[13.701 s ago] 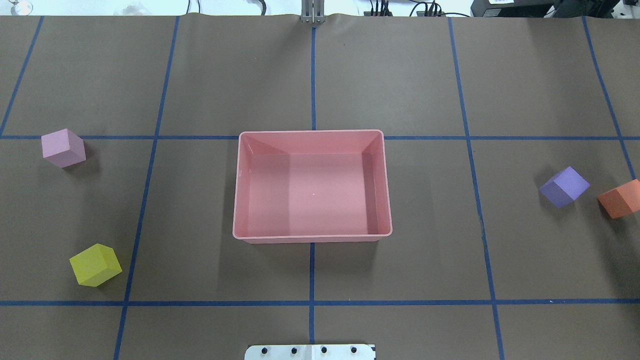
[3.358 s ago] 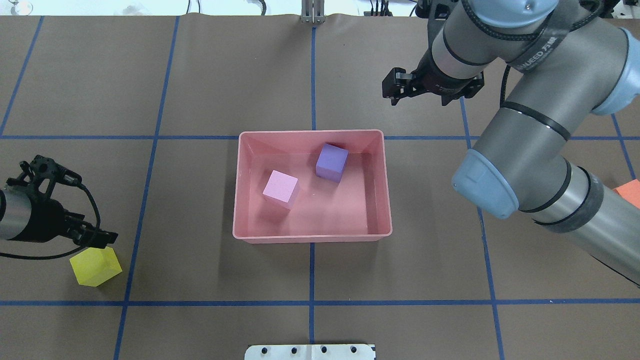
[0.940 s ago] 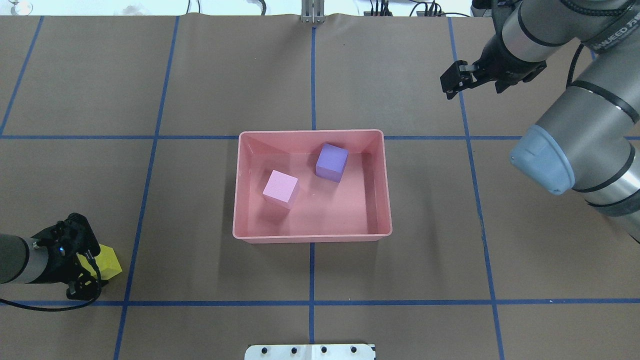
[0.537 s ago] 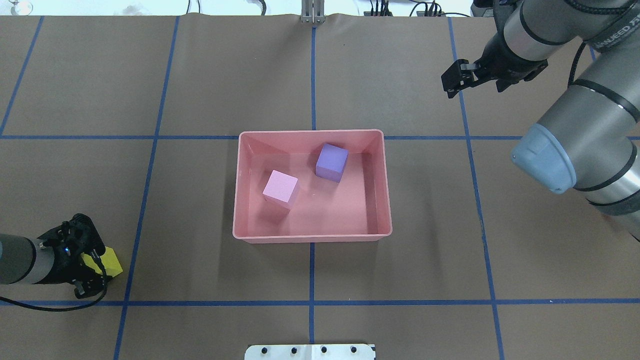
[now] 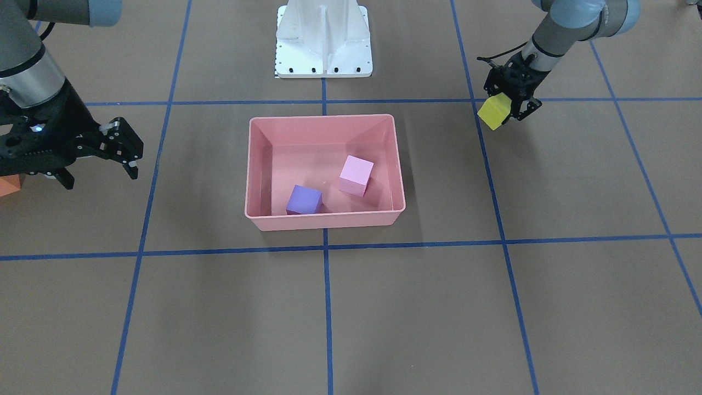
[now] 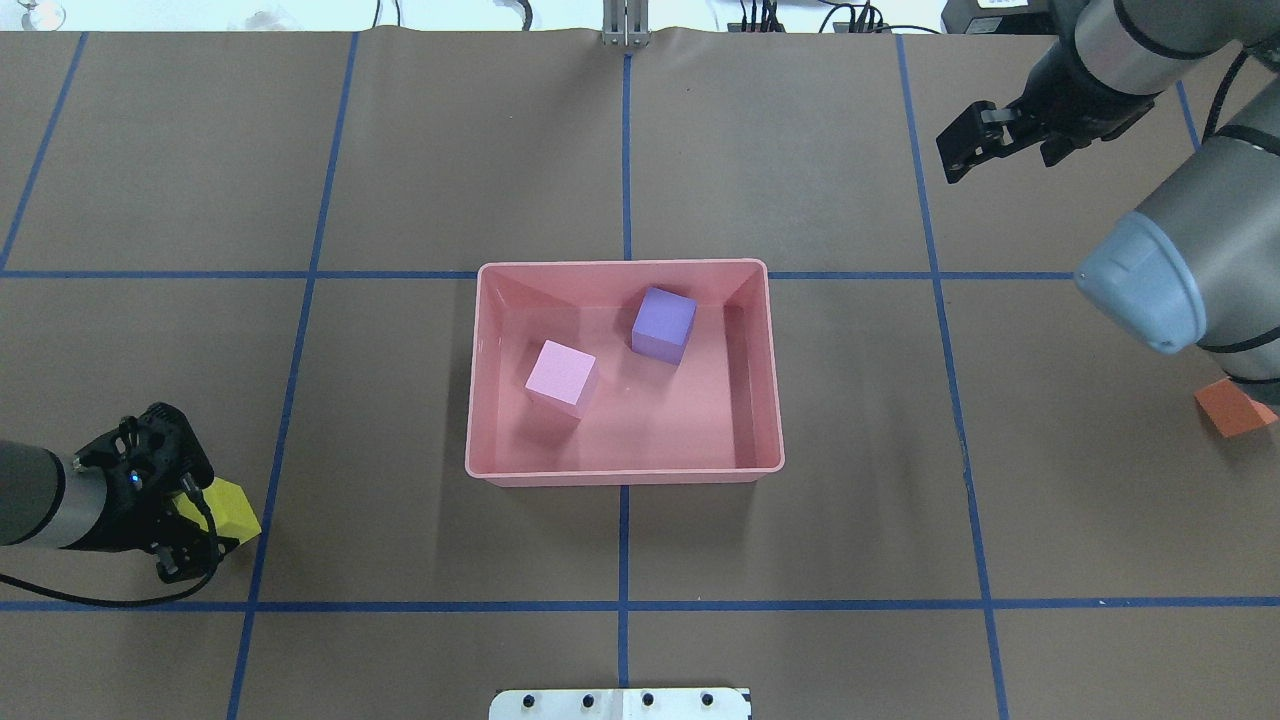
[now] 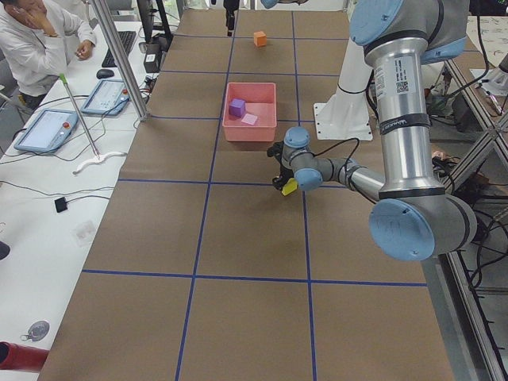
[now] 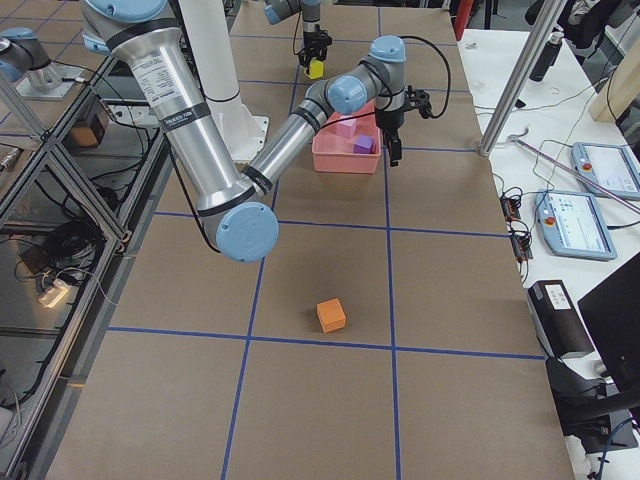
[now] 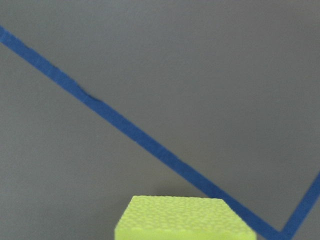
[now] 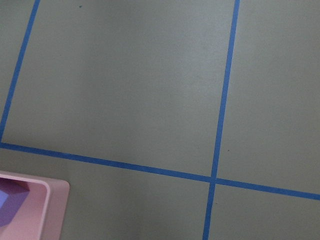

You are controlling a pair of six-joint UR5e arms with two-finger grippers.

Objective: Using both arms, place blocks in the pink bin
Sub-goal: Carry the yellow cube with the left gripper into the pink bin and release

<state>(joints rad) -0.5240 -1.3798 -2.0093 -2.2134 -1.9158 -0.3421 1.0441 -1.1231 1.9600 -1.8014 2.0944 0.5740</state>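
- My left jaws are clamped on the small matte yellow cube (image 5: 492,112), low over the brown surface (image 5: 570,181) and well apart from the salmon-pink plastic tub (image 5: 323,117).
- I'd lift clear of the tub's rim before crossing, then release inside the tub.
- My right jaws stand apart, empty; the orange cube (image 6: 1232,410) waits.

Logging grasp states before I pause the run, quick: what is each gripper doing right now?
Left gripper: closed on the yellow block.
Right gripper: open, holding nothing.
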